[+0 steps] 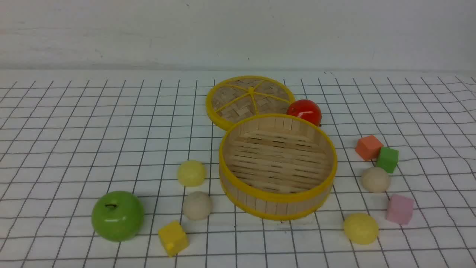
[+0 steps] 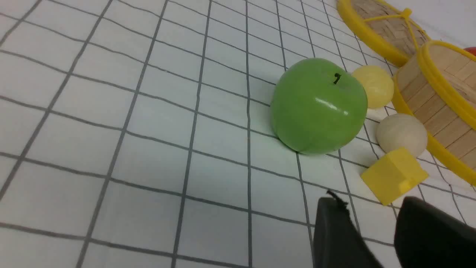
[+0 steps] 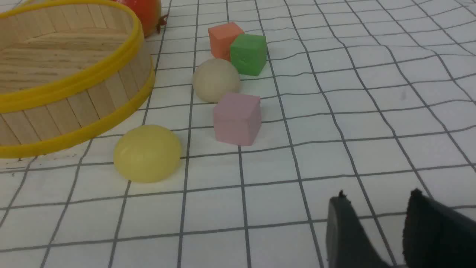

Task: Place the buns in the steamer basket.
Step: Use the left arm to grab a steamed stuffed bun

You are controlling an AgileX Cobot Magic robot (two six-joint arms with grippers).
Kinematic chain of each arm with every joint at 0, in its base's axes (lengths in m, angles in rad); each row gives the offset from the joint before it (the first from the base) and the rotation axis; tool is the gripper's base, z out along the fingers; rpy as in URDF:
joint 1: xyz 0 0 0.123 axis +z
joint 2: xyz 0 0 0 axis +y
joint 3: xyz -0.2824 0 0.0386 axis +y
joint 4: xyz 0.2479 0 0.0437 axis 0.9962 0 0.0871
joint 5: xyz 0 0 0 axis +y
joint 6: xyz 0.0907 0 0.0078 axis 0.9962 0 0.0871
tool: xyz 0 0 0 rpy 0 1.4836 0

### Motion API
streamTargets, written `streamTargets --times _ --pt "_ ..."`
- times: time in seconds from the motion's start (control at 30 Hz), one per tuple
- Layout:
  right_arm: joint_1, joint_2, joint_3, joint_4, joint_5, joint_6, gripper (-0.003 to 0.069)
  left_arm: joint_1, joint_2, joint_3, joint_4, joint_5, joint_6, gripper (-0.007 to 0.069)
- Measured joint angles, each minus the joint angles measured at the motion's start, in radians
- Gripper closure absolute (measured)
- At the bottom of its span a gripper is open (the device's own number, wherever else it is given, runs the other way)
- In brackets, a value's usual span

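nearest the front camera lies a yellow foam cube [image 1: 173,238], with a glossy green apple [image 1: 118,216] just beside it on the left. behind the cube rests the left beige bun [image 1: 197,205], and behind that the left yellow bun [image 1: 191,173]. the two are near each other but apart, both just left of the steamer basket [image 1: 279,208]. the basket stands upright near the middle of the white gridded cloth [image 1: 74,130], its slatted floor in plain view. its flat woven lid [image 1: 245,102] lies behind it, partly hidden by the basket's far rim. a red pomegranate [image 1: 304,111] sits at the lid's right edge, just behind the basket.

right of the basket, an orange cube [image 1: 368,147] and a green cube [image 1: 387,159] sit together, touching or nearly so. the right beige bun [image 1: 376,179] lies just in front of the green cube. a pink cube [image 1: 399,209] sits nearer the camera, and the right yellow bun [image 1: 360,228] lies nearest, off the basket's front right. all four buns rest on the cloth outside the basket, two on each side.

in the left wrist view, the left gripper [image 2: 372,212] shows two dark fingers parted by a moderate gap. cloth is visible between them and they hold nothing, close to the yellow cube. in the right wrist view, the right gripper [image 3: 377,203] stands the same way, jaws moderately apart and gripping nothing, over bare cloth near the right yellow bun.
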Motion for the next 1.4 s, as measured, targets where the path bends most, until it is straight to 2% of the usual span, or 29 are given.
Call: streamTargets --times 0.43,0.53,0.8,0.87,1.0,1.07,1.17,1.3,1.33,1.37,1.4 --pt "0.0 0.0 0.0 0.0 0.0 0.0 0.0418 0.0 0.0 0.0 0.003 0.0 0.0 0.0387" --pt "0.0 0.0 0.0 0.0 0.0 0.0 0.0418 0.0 0.0 0.0 0.017 -0.053 -0.007 0.0387" --pt "0.0 0.0 0.0 0.0 0.0 0.0 0.0418 0.0 0.0 0.0 -0.223 -0.343 -0.211 0.0387" --pt "0.0 0.0 0.0 0.0 0.0 0.0 0.0418 0.0 0.0 0.0 -0.244 -0.369 -0.225 0.0391" --pt "0.0 0.0 0.0 0.0 0.0 0.0 0.0418 0.0 0.0 -0.038 -0.273 -0.369 -0.285 0.0453" --pt "0.0 0.0 0.0 0.0 0.0 0.0 0.0418 0.0 0.0 -0.142 -0.237 -0.308 -0.284 0.0536" --pt "0.0 0.0 0.0 0.0 0.0 0.0 0.0418 0.0 0.043 -0.301 -0.163 -0.15 -0.211 0.0624" --pt "0.0 0.0 0.0 0.0 0.0 -0.001 0.0418 0.0 0.286 -0.542 -0.116 0.248 -0.025 0.0638" --pt "0.0 0.0 0.0 0.0 0.0 -0.001 0.0418 0.0 0.302 -0.554 -0.116 0.248 -0.014 0.0638" --pt "0.0 0.0 0.0 0.0 0.0 -0.001 0.0418 0.0 0.457 -0.659 -0.11 0.457 0.093 0.0638" --pt "0.0 0.0 0.0 0.0 0.0 -0.001 0.0418 0.0 0.526 -0.709 -0.109 0.526 0.136 0.0638"
